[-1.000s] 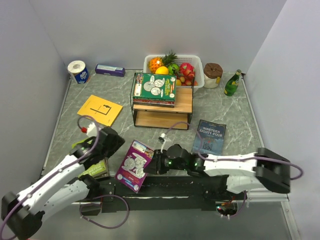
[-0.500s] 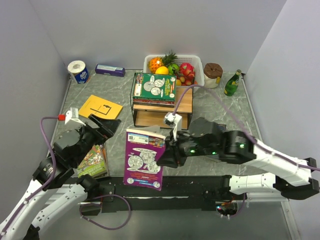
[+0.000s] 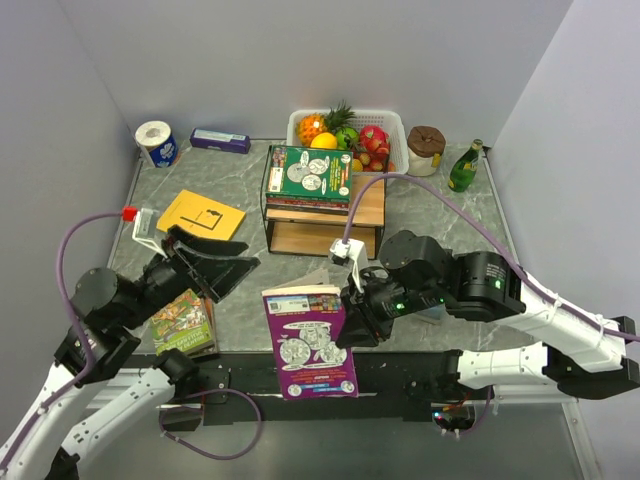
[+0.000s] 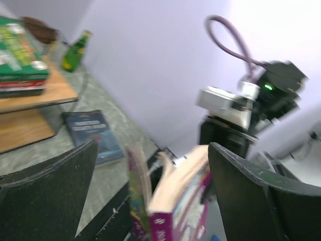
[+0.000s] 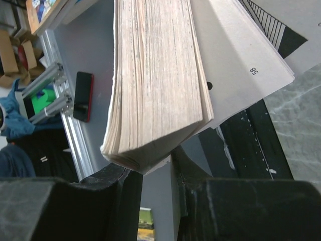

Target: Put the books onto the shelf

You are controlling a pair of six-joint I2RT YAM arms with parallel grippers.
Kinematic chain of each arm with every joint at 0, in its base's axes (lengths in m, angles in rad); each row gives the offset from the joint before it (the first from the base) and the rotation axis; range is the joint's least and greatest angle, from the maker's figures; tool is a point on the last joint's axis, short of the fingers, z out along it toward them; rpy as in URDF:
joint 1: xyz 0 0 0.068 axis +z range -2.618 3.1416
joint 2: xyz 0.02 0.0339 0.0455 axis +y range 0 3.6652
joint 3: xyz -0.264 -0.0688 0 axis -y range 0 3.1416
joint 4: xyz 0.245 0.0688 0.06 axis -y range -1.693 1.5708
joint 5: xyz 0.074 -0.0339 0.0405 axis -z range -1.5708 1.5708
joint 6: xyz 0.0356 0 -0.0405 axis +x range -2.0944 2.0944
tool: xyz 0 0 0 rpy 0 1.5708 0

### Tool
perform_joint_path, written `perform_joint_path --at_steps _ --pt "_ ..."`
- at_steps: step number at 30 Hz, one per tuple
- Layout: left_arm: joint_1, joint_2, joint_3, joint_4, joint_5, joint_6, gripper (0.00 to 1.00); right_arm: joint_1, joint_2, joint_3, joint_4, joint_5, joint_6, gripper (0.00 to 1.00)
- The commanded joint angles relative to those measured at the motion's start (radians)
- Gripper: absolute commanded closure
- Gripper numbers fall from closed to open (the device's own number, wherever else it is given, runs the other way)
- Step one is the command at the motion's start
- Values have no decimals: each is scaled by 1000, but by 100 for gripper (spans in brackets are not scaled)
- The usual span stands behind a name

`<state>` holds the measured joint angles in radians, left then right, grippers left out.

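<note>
Shelf (image 3: 370, 200) with stacked books (image 3: 308, 175) sits ahead of right gripper (image 3: 352, 312), fruit basket (image 3: 392, 122) behind the shelf. Right gripper is clamped on purple book (image 3: 312, 340), which hangs off its left side, raised off the table, pages fanned. Left gripper (image 3: 222, 258) is spread wide and empty, with green book (image 3: 183, 322) just beside it on the base side.

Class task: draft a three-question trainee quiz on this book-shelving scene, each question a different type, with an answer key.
1. True or false: the left gripper is open and holds nothing.
2. Which book does the right gripper grip? A) yellow B) purple C) dark blue
3. Fill in: the green book tops a stack on the shelf's ___ board.
Key: 1 true; 2 B, the purple book; 3 top.
</note>
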<state>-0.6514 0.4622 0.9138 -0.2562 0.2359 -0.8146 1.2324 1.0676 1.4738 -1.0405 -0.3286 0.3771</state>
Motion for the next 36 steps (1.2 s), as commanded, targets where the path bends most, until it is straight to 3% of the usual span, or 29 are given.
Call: perform_joint_path --at_steps 1,5,12,21,25,26,29,30,32,36 --pt "1 99 56 104 268 52 4 -7 6 98 43 -73 -35 100" --pt "2 135 43 97 380 63 4 -10 22 128 22 -73 -44 100" --pt "1 115 57 -31 376 123 4 -19 43 178 -9 -61 -56 100" --pt "1 92 8 49 506 78 1 -30 77 212 -26 -75 -79 100" --pt "1 130 7 72 588 77 10 -39 84 221 -30 -81 -87 100" --pt "2 135 5 75 615 81 14 -40 86 223 -32 -84 -89 100" --pt "1 150 -1 90 651 86 36 -44 92 229 -35 -90 -93 100" --pt "2 151 0 94 658 88 51 -45 95 232 -36 -90 -95 100" --pt "1 165 7 92 671 100 72 -48 97 233 -38 -92 -98 100" --pt "1 190 14 92 697 112 99 -50 109 247 -52 -93 -106 100"
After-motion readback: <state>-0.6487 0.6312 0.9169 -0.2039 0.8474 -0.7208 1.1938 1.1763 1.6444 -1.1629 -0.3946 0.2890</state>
